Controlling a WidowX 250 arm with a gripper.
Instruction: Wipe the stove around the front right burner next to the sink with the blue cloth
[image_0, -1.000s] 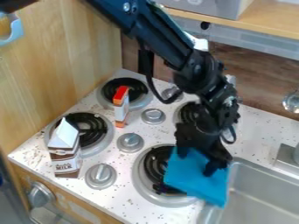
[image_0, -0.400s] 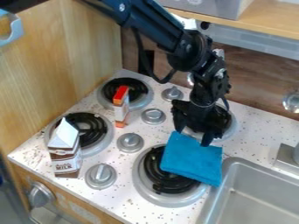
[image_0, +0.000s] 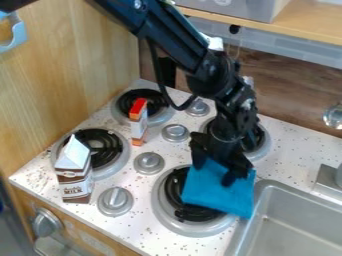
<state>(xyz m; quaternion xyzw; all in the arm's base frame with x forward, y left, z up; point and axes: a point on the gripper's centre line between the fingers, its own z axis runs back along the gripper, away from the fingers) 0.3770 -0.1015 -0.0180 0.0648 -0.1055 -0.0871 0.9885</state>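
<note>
One blue cloth (image_0: 215, 196) lies beneath the gripper (image_0: 214, 173), whose fingers stand apart at the cloth's upper end.

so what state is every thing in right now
blue cloth: laid partly over a burner
front burner beside the sink: partly covered, heat cannot be told
gripper: fingers apart, at the cloth
milk carton: upright, top closed
red-topped box: upright

Bright, diffuse illumination of the counter (image_0: 297, 145). Soft glare marks the sink (image_0: 294, 227); pale highlights lie on the knobs (image_0: 149, 162) left of it; the backsplash (image_0: 294, 82) behind it appears dimmer.
</note>
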